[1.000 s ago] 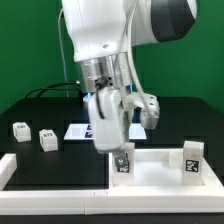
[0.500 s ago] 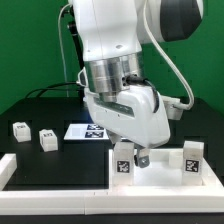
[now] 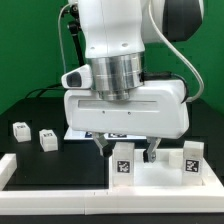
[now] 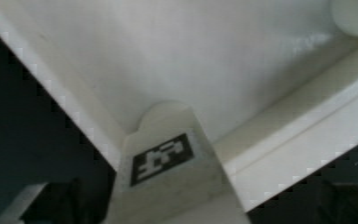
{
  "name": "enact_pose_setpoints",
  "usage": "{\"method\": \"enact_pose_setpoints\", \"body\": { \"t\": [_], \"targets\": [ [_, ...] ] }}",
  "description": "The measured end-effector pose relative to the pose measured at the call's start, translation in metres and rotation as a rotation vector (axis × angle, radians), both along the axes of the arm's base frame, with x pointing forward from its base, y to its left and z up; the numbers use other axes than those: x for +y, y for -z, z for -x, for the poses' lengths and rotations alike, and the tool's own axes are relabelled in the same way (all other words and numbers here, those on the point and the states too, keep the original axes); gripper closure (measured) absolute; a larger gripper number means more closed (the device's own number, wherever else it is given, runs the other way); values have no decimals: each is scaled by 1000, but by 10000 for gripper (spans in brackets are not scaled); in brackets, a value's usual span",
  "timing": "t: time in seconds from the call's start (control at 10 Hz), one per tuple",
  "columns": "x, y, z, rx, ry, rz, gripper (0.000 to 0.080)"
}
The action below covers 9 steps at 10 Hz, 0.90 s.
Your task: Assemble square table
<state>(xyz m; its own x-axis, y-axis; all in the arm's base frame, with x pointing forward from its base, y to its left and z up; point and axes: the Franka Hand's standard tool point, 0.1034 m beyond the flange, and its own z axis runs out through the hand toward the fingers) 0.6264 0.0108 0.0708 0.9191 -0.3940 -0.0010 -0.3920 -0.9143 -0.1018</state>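
Observation:
The white square table top (image 3: pixel 160 178) lies at the exterior view's lower right. One white tagged leg (image 3: pixel 123 162) stands upright on its near left corner, and a second leg (image 3: pixel 192 158) stands at its right corner. My gripper (image 3: pixel 128 152) hangs over the first leg, open, with a finger on each side and a gap to the leg on both. In the wrist view this leg (image 4: pixel 163 160) rises between the dark fingers (image 4: pixel 34 205) above the table top (image 4: pixel 158 60). Two more legs (image 3: pixel 20 128) (image 3: pixel 46 139) lie loose at the left.
The marker board (image 3: pixel 78 131) lies behind the arm, mostly hidden. A long white border rail (image 3: pixel 50 170) runs along the front left of the black table. The arm's wide hand covers the middle of the scene.
The hand has turned about a quarter turn around the standing leg and now shows broadside. The leg's tag has kept facing the camera, so the leg has not turned.

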Motion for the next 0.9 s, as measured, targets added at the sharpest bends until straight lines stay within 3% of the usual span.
{"method": "enact_pose_setpoints", "body": {
  "t": [0.3, 0.5, 0.6, 0.7, 0.9],
  "targets": [
    [0, 0, 0, -1, -8, -2, 150],
    [0, 0, 0, 2, 23, -3, 418],
    [-3, 1, 1, 12, 109, -4, 418],
    [-4, 1, 2, 20, 187, -6, 505],
    [-4, 2, 2, 32, 317, -11, 505]
  ]
}}
